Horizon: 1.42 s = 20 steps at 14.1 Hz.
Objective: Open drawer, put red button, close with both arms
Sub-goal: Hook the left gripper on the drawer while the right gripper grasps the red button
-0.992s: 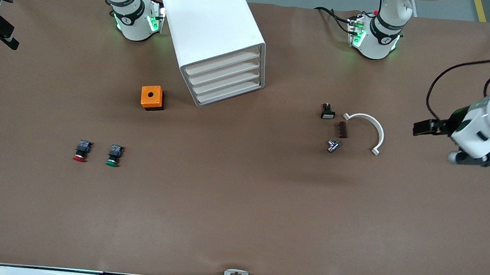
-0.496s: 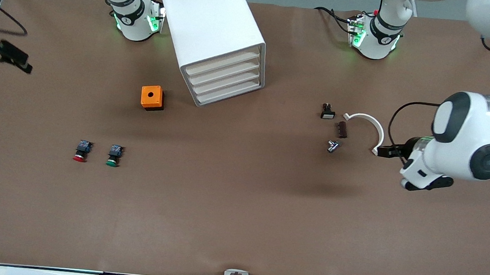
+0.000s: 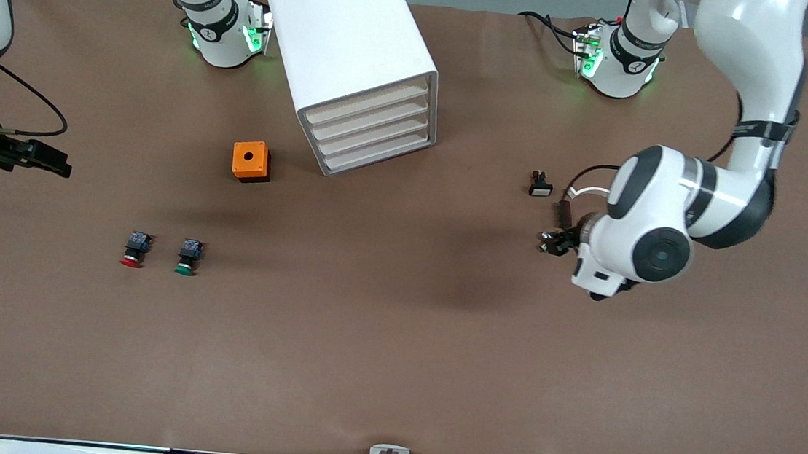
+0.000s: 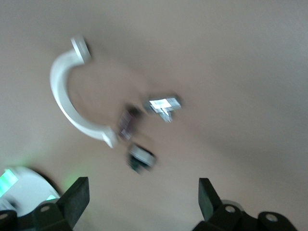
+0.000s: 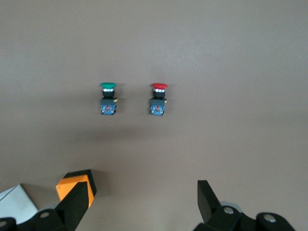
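Note:
The red button (image 3: 133, 249) (image 5: 159, 98) lies on its side on the brown table, beside a green button (image 3: 186, 256) (image 5: 108, 98). Both lie nearer to the front camera than the white drawer cabinet (image 3: 350, 47), whose several drawers (image 3: 372, 133) are all shut. My right gripper (image 3: 51, 159) (image 5: 142, 202) hangs open and empty over bare table at the right arm's end, apart from the buttons. My left gripper (image 3: 555, 242) (image 4: 143, 202) is open and empty over a cluster of small parts toward the left arm's end.
An orange box with a hole (image 3: 251, 161) (image 5: 74, 190) stands beside the cabinet. Under the left arm lie a white curved piece (image 4: 67, 96), a brown part (image 4: 127, 122), a metal part (image 4: 163, 103) and a black switch (image 3: 541, 184).
The left arm has swung in from the table's end to over the small parts. The right arm has come in from the table's edge toward the buttons. Both grippers stayed open.

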Each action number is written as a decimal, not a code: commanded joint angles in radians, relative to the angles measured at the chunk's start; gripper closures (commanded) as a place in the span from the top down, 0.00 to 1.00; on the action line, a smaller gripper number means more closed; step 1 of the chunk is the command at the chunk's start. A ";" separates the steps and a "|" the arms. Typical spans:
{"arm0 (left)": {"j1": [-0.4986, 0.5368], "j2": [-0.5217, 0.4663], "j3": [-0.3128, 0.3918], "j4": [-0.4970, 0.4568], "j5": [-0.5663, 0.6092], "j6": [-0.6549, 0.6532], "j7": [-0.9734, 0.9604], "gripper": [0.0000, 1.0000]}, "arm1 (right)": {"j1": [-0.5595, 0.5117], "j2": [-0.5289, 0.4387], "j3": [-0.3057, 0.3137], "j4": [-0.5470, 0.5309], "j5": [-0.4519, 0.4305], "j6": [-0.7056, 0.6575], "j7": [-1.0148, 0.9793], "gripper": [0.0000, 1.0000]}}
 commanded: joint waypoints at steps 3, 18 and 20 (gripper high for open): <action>-0.079 0.128 0.007 0.180 -0.229 -0.043 -0.381 1.00 | -0.065 0.003 0.005 -0.202 -0.013 0.239 -0.003 1.00; -0.217 0.318 -0.006 0.275 -0.761 -0.164 -1.032 1.00 | -0.090 0.248 0.010 -0.398 0.067 0.807 0.002 1.00; -0.219 0.366 -0.008 0.272 -0.804 -0.164 -1.119 0.85 | -0.083 0.276 0.013 -0.415 0.067 0.869 0.002 1.00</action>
